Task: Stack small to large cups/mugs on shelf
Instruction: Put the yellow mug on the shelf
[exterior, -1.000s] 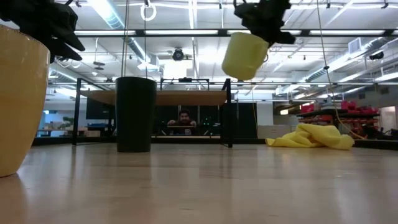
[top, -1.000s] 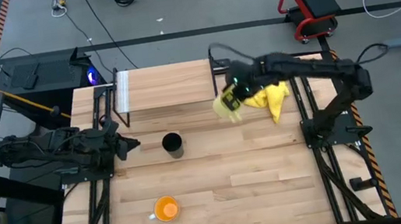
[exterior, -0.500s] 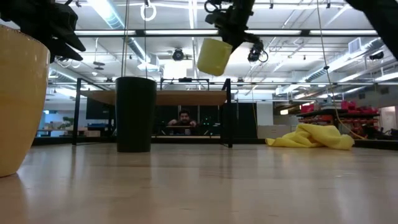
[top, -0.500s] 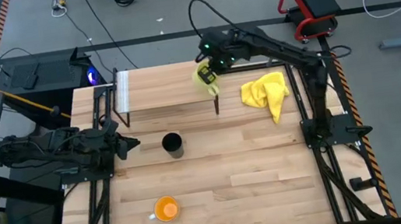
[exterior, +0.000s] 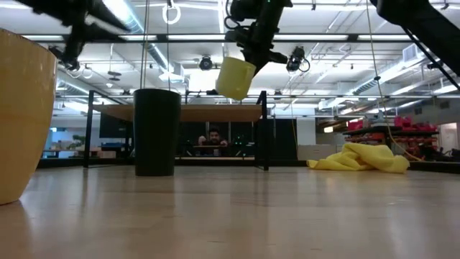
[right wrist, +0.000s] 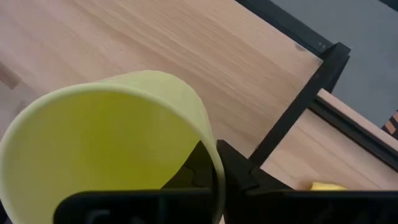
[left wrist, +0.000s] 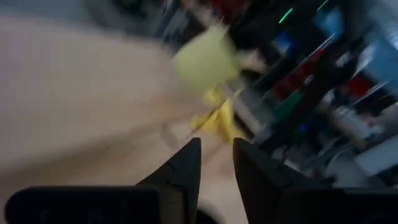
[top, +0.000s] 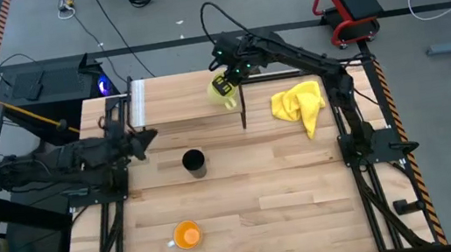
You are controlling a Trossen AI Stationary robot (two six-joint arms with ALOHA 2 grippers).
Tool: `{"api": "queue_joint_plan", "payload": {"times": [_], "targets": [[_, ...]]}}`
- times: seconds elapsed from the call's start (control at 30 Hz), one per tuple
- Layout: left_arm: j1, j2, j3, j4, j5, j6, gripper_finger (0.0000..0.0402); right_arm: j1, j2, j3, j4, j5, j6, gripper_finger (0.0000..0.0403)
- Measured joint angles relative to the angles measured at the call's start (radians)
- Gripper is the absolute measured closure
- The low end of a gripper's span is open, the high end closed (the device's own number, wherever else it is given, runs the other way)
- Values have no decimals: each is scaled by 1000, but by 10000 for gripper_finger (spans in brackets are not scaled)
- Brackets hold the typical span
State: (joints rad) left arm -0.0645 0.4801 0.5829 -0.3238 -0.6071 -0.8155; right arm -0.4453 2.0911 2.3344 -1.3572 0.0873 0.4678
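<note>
My right gripper (top: 227, 76) is shut on the yellow mug (top: 221, 89) above the right end of the shelf (top: 177, 97). The low view shows the mug (exterior: 234, 78) tilted and clear of the shelf board (exterior: 187, 113). The black cup (top: 193, 161) stands upright on the tabletop in front of the shelf. The orange mug (top: 187, 235) stands upright near the table's near edge. My left gripper (top: 146, 137) is part open and empty in the air by the shelf's left front post. My right gripper holds the yellow mug by its wall at the rim (right wrist: 210, 154), one finger inside the mug and one outside. The fingers come from above, slanting toward the table's left. The mug is lifted clear above the shelf, tilted, hanging below the fingers.
A crumpled yellow cloth (top: 297, 103) lies on the tabletop right of the shelf. The shelf's black post (top: 243, 115) stands just right of the mug. A person (exterior: 213, 137) shows beyond the table's far edge.
My right gripper has carried the yellow mug from beside the cloth toward the table's left and far edge, over the shelf's right end, keeping it clear and tilted. My left gripper has risen and gone toward the shelf's left front post.
</note>
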Motion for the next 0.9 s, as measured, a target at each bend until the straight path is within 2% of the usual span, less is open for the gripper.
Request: {"api": "queue_joint_plan", "payload": {"times": [0.13,0.37,0.53,0.73,0.9], "targets": [[105,99,-1,107,49,60,312,-5,2,0,12,-10,1,396],[361,309,15,324,404,99,327,-4,0,0,11,-14,23,396],[507,423,89,403,573,119,337,-5,-1,0,-3,-15,60,396],[547,621,236,399,738,148,338,-14,-2,0,-19,-19,115,396],[531,765,369,352,780,201,337,-33,-2,0,-66,-26,154,396]]}}
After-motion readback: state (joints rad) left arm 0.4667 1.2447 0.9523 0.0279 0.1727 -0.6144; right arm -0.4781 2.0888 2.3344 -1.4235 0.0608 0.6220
